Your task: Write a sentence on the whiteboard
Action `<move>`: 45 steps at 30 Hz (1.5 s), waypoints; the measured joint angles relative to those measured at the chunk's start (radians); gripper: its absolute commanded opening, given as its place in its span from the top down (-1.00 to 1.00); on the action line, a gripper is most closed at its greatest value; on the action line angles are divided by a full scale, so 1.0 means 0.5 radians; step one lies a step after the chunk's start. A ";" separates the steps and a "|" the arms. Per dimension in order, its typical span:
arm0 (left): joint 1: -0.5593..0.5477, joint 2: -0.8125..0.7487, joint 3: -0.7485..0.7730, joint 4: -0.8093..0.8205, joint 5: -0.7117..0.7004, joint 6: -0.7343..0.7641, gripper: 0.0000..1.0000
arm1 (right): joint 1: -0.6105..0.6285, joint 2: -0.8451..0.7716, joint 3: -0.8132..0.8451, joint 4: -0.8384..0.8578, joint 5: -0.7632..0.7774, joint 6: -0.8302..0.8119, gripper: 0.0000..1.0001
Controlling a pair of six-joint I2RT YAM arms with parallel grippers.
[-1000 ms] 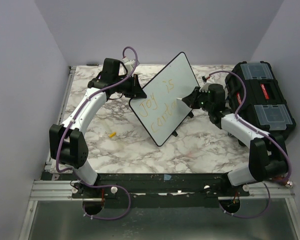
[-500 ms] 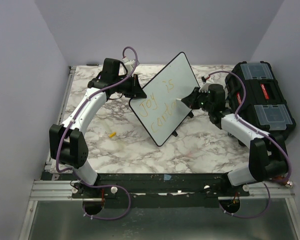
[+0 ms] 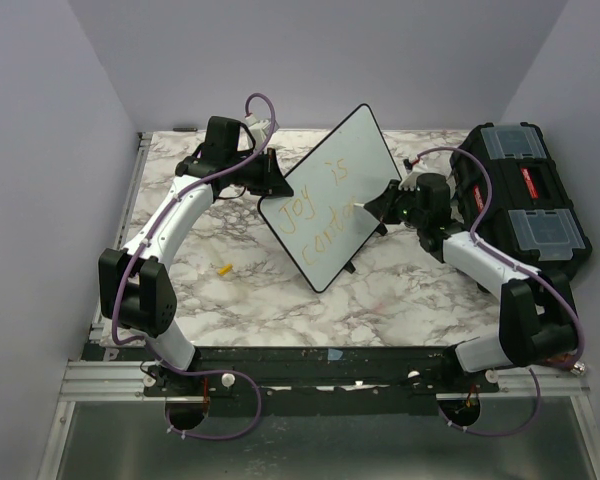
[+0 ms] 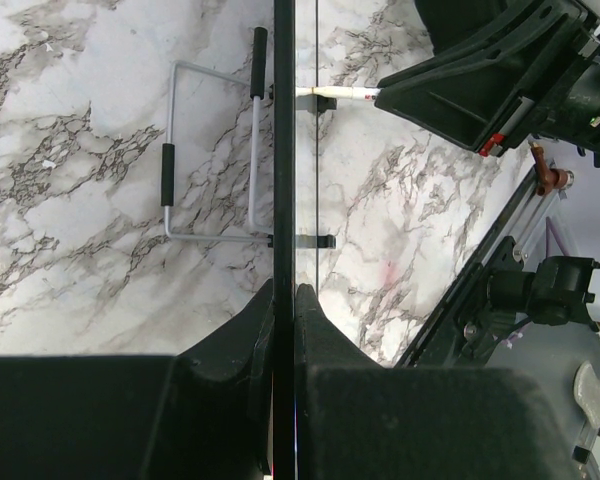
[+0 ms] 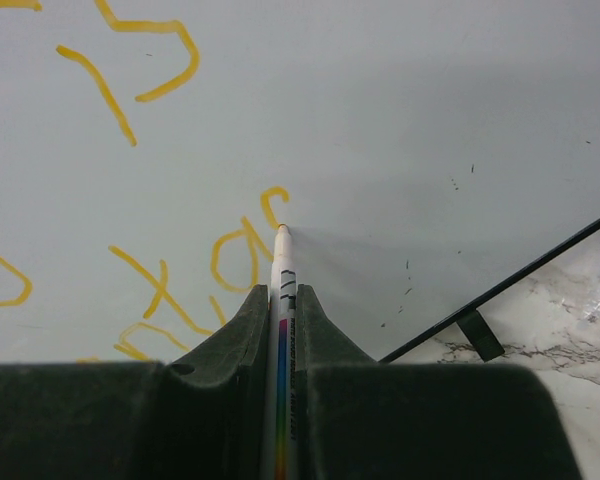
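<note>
Right wrist view: the right tool [image 5: 280, 300] is pinched narrow on a marker [image 5: 281, 262]. The marker's tip touches the board [image 5: 430, 120] just ahead of the fingers, at the last stroke of the yellow sentence [image 3: 315, 212]. The left tool [image 4: 283, 300] is clamped narrow on the board's edge, which runs straight ahead from it. The board stands tilted on the desk [image 3: 260, 290], between both tools.

On whiteboard [image 3: 365, 150]: sentence [image 3: 315, 208], yellow-orange handwriting, "Joy is" above a line beginning "conta". Print on marker [image 5: 283, 295]: illegible.
</note>
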 measured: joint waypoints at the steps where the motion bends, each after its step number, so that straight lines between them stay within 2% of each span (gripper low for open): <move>1: -0.001 0.000 0.000 0.001 0.000 0.000 1.00 | 0.000 -0.001 0.000 -0.005 0.013 0.001 0.99; 11: -0.002 0.000 0.000 0.005 0.001 0.000 1.00 | 0.000 0.015 0.057 -0.089 0.117 -0.004 0.99; 27: -0.003 0.000 0.000 0.004 0.000 0.000 1.00 | 0.000 0.065 0.158 -0.092 0.114 -0.008 0.99; 45: -0.003 0.000 0.000 -0.002 -0.010 -0.002 1.00 | -0.014 0.031 -0.016 -0.040 0.170 -0.008 0.99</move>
